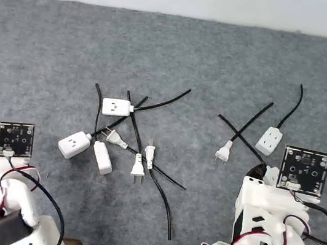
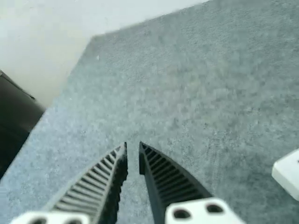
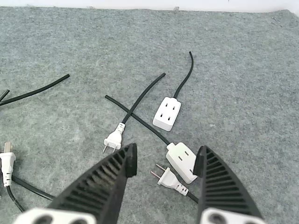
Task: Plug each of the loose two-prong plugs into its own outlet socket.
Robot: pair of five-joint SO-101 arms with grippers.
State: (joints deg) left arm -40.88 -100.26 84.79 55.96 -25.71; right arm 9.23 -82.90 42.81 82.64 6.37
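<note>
My left jaws: all but closed, empty, above the grey table (image 2: pixel 187 93), with the corner of a white block (image 2: pixel 287 173) nearby. My right jaws: half open, empty. Between them lie a loose two-prong plug (image 3: pixel 164 176) and a white outlet socket (image 3: pixel 181 161), just beside each other. Beyond these: a second plug (image 3: pixel 112 141) and a corded socket (image 3: pixel 167 113). Farther off towards the left arm: a tangle of plugs and sockets (image 1: pixel 115 138).

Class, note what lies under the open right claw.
A white socket block and a loose two-prong plug lie on the carpet; one finger covers the plug's cable end.
</note>
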